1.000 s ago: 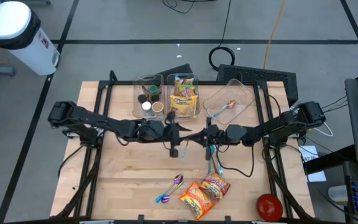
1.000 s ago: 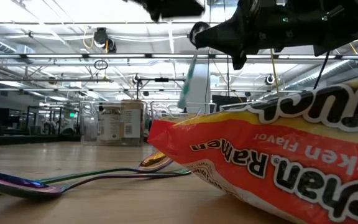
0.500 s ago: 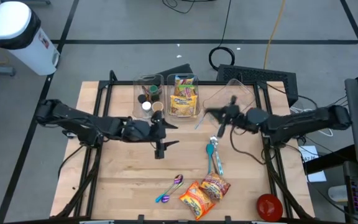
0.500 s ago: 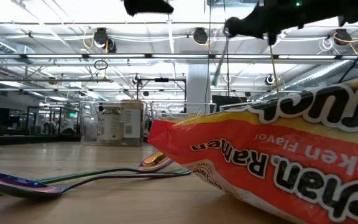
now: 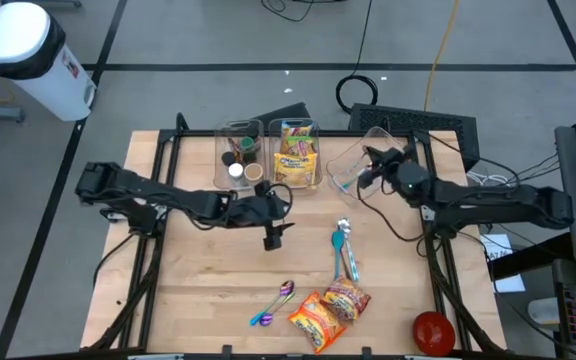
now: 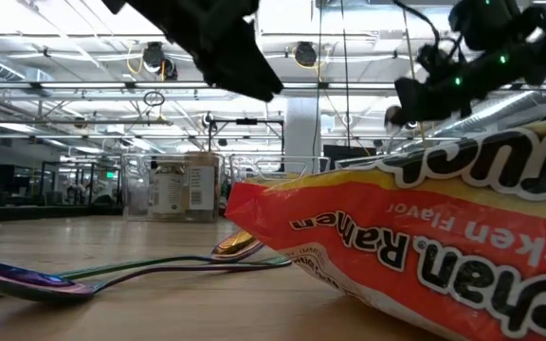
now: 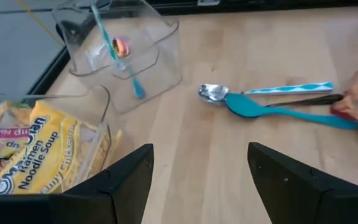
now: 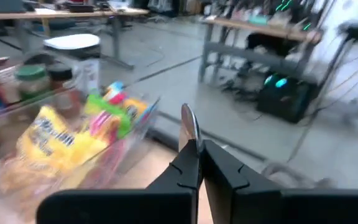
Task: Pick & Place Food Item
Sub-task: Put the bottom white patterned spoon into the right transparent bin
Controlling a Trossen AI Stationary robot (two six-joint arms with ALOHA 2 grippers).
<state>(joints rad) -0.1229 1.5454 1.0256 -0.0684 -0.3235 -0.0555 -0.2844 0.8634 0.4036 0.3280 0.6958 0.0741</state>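
Two ramen packets lie unpicked on the counter, well apart from the wide-open, empty left claw and the right claw, pinched on a spoon.

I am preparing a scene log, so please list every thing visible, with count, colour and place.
Clear bins: three, transparent, table's far edge.
Jars: several, dark, left bin.
Noodle packets: yellow, middle bin.
Utensil: one, teal handle, right bin.
Spoons: about three, teal and silver, table centre-right.
Iridescent spoons: two, purple, near edge.
Ramen packets: two, orange, near edge.
Red object: one, near right corner.
Left gripper: open, table centre.
Right gripper: shut on a spoon, above right bin.
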